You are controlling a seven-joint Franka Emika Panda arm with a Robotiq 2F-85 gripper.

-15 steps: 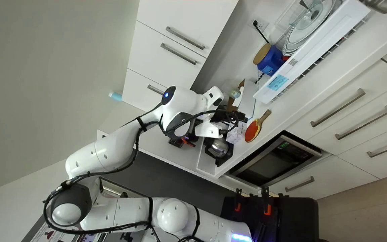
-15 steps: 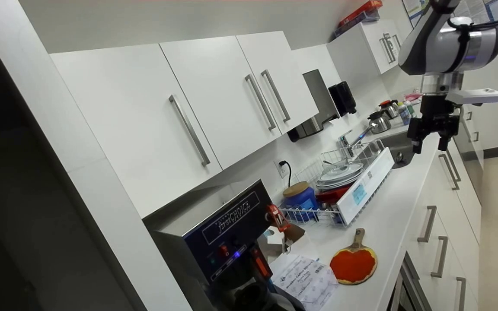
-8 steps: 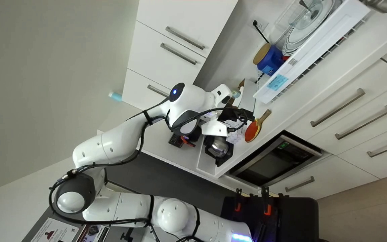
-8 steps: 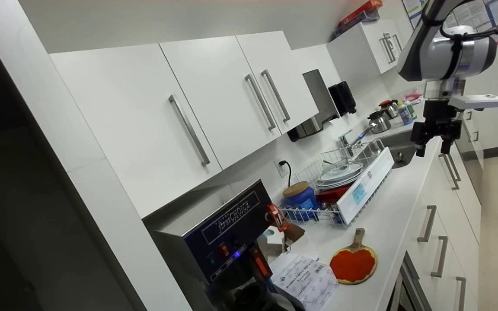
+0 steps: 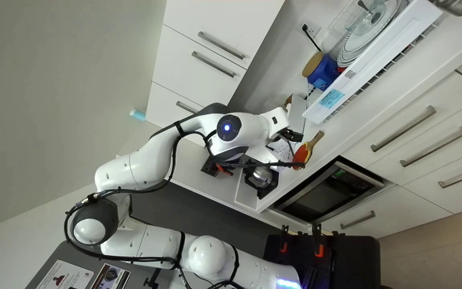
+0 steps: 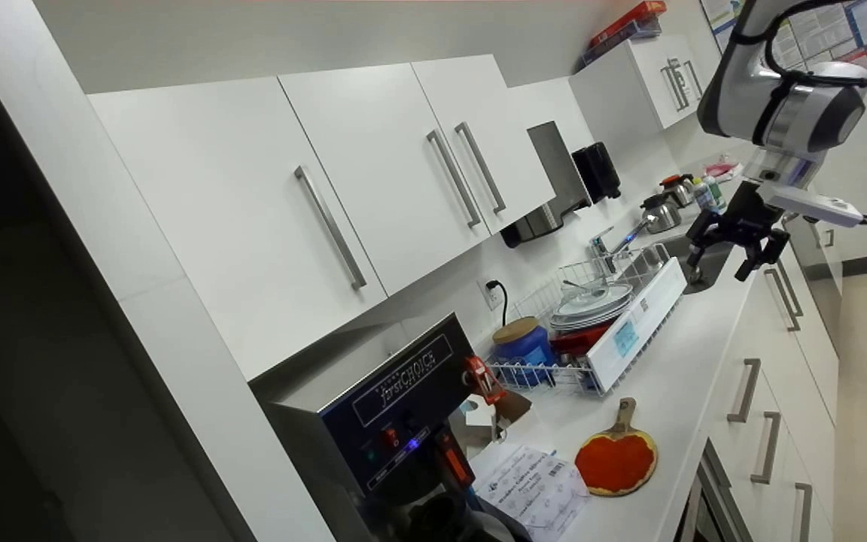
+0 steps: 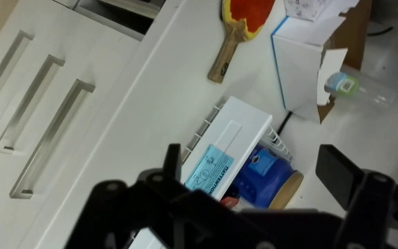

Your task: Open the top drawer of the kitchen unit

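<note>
The kitchen unit's white worktop [image 6: 678,384] runs above stacked white drawer fronts. The top drawer [image 6: 727,373], directly below the worktop edge, is shut. Its silver bar handle shows in both exterior views [image 5: 403,129] [image 6: 744,390] and at the left of the wrist view [image 7: 49,138]. My gripper [image 6: 721,267] is open and empty, tilted, high above the worktop in an exterior view. In the wrist view [image 7: 254,162] its fingers stand wide apart with the dish rack seen far between them. The handle lies well off to the side of the fingers.
A dish rack [image 6: 637,324] with plates and a blue jar [image 7: 263,173] stands on the worktop. A red paddle [image 6: 616,463] and a torn white box [image 7: 299,65] lie near the coffee machine [image 6: 396,399]. The oven [image 5: 329,192] is beside the drawers. Wall cabinets [image 6: 200,196] hang above.
The arm has moved over the worktop, rightward in an exterior view. The wrist has turned, and the gripper has tilted further. The top drawer has stayed shut.
</note>
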